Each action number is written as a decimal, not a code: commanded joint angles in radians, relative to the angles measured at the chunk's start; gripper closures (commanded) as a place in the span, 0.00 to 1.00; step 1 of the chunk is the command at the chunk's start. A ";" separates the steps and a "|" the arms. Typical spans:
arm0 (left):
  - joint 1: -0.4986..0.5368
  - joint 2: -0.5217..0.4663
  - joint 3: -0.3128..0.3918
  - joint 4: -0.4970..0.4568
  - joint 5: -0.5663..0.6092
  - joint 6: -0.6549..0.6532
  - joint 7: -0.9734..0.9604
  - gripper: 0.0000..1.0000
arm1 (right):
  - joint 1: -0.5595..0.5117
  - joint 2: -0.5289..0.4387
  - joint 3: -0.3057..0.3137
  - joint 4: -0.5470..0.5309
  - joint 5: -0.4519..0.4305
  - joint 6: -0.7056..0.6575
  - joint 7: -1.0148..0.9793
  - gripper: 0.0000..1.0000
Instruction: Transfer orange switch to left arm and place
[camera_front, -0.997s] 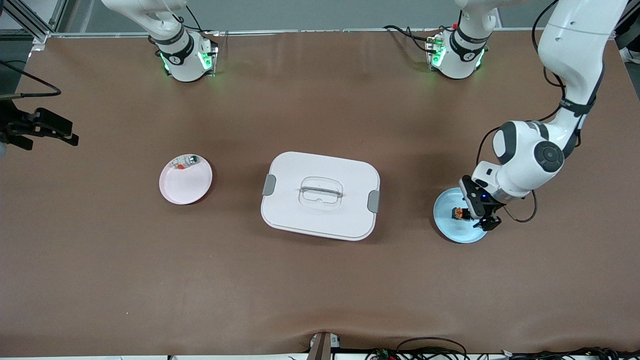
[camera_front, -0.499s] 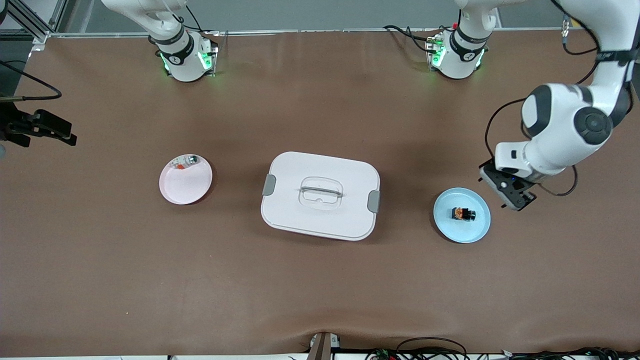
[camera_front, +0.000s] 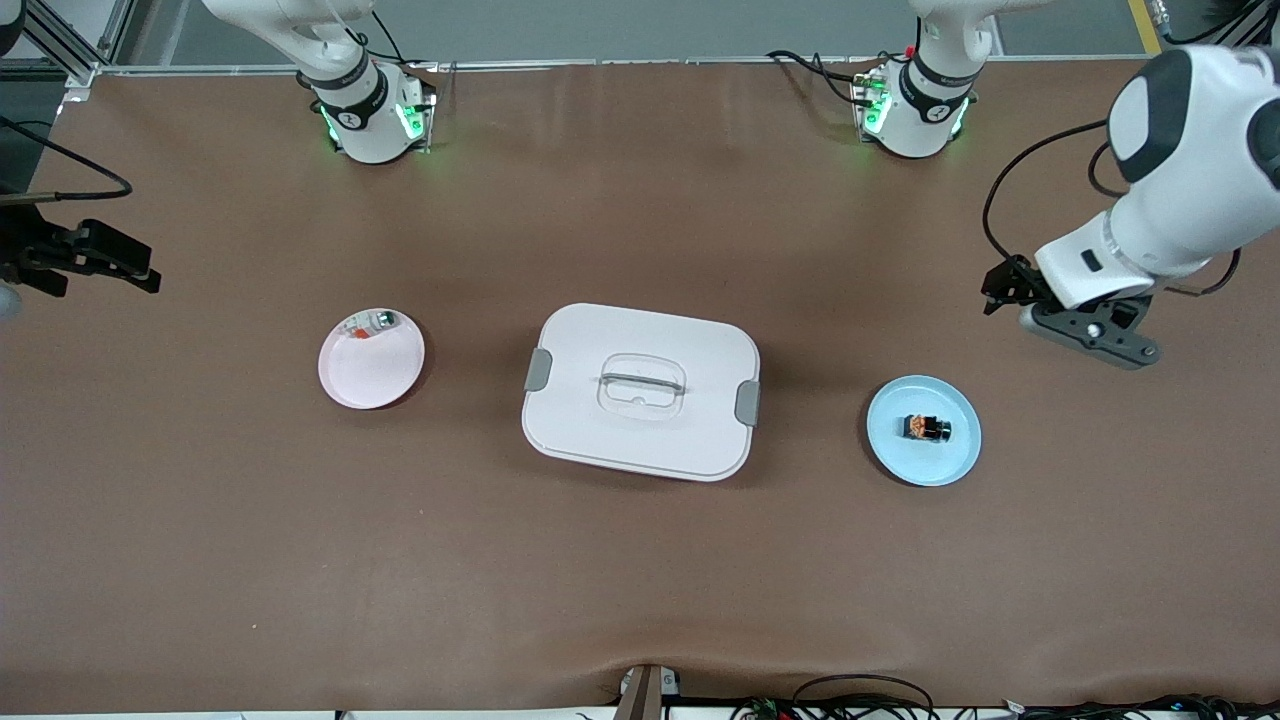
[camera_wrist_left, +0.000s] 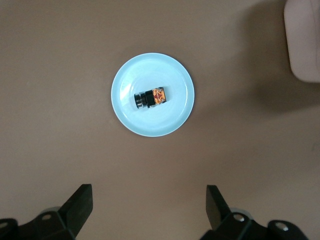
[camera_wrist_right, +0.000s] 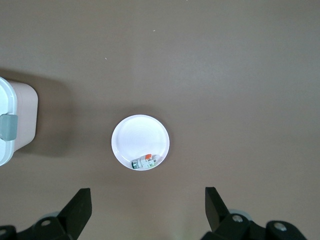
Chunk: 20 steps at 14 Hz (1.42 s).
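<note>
I am seeing the switch (camera_front: 926, 428) lying on its side on the blue plate (camera_front: 950, 465), toward the left arm's end of the table; in the left wrist view the switch (camera_wrist_left: 150, 98) is sitting near the middle of the plate (camera_wrist_left: 175, 70). The box (camera_front: 640, 391) is sitting mid-table, with the blue plate at its 3 o'clock and the pink plate (camera_front: 375, 375) at its 9 o'clock. A small clear piece (camera_front: 368, 324) is resting at the pink plate's 12 o'clock rim. My left gripper (camera_front: 1003, 285) is hanging over bare table at the blue plate's 1 o'clock, fingers (camera_wrist_left: 79, 204) spread apart and holding nothing. My right gripper (camera_front: 95, 262) is waiting over the table edge at the right arm's end, its fingers (camera_wrist_right: 80, 206) spread wide too.
</note>
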<state>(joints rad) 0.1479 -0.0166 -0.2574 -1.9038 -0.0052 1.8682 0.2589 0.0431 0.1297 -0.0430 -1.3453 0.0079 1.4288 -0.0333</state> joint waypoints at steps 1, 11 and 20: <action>0.009 -0.010 -0.003 0.092 -0.002 -0.113 -0.075 0.00 | -0.005 0.004 0.002 0.011 -0.016 0.004 0.013 0.00; 0.035 -0.003 0.012 0.281 -0.021 -0.267 -0.250 0.00 | -0.069 -0.002 -0.003 0.017 0.047 -0.004 0.018 0.00; 0.038 -0.011 0.020 0.322 0.014 -0.279 -0.264 0.00 | -0.057 -0.007 0.003 0.015 0.037 0.002 -0.093 0.00</action>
<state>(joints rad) 0.1846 -0.0307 -0.2373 -1.6048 -0.0082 1.6112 0.0146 -0.0101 0.1294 -0.0518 -1.3380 0.0439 1.4353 -0.1149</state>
